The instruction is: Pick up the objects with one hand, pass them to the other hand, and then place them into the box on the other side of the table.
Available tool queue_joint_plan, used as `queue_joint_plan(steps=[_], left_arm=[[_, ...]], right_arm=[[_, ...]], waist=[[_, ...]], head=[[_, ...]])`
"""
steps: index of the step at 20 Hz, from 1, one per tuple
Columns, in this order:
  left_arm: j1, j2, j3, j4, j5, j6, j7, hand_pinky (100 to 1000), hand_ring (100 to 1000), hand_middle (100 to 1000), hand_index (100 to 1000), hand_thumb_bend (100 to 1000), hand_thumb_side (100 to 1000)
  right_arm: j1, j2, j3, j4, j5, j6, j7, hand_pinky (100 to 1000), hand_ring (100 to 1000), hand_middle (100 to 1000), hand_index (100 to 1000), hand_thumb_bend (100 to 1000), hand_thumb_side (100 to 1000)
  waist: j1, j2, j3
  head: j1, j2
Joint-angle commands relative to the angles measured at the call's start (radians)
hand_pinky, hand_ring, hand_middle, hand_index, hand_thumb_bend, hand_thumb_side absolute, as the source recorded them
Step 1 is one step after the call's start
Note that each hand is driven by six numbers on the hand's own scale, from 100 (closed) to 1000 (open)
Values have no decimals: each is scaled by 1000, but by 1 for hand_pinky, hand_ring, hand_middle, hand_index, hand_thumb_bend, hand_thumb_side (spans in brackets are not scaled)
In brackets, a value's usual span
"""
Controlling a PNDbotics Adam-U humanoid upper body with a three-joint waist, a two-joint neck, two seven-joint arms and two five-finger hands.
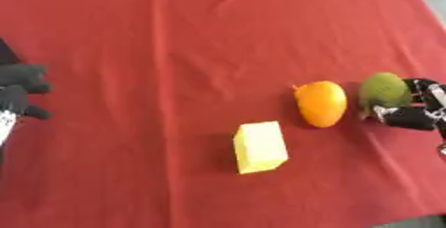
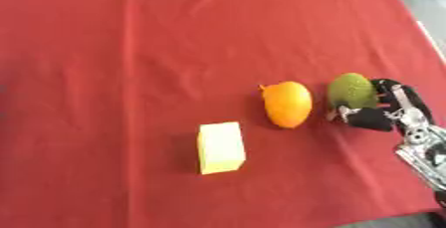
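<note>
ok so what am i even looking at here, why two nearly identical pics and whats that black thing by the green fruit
Both pictures come from one stereo camera in a humanoid robot's head, looking down at its work table: one is the left eye, the other the right eye, taken at the same moment, so they differ only slightly.

The table is covered by a red cloth. On it lie a pale yellow block, an orange fruit and a green fruit.

The black thing is the robot's right hand, reaching in from the right edge. Its fingers curl round the green fruit, which is not clearly off the cloth yet. The dark shape at the left edge of the left eye picture is the robot's left hand, idle and holding nothing. A corner of a black box shows just above that hand in the picture.
</note>
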Motion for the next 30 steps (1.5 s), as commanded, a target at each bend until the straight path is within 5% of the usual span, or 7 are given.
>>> queue_joint_plan(steps=[1, 12, 18, 30], left_arm=[[-5, 12, 1, -18, -5, 0, -3, 638, 789, 788, 756, 100, 564], [4, 18, 4, -18, 5, 0, -4, 638, 790, 789, 756, 100, 558], [11, 22, 7, -18, 11, -1, -5, 638, 791, 789, 756, 100, 552], [-10, 47, 20, -18, 52, -30, -13, 640, 794, 801, 765, 100, 537]], right_arm=[[2, -10, -6, -44, -8, 346, -351, 801, 781, 622, 704, 305, 100], [3, -22, -20, -57, 109, 249, -351, 624, 712, 462, 498, 100, 100], [1, -33, -16, -57, 170, 201, -351, 564, 712, 464, 495, 100, 100], [-98, -25, 52, -57, 269, -15, -351, 428, 715, 454, 470, 100, 100]], waist=[[3, -20, -2], [0, -44, -11], [-1, -58, -18], [3, -96, -7]], head=[[7, -4], [37, 12], [55, 19], [93, 34]])
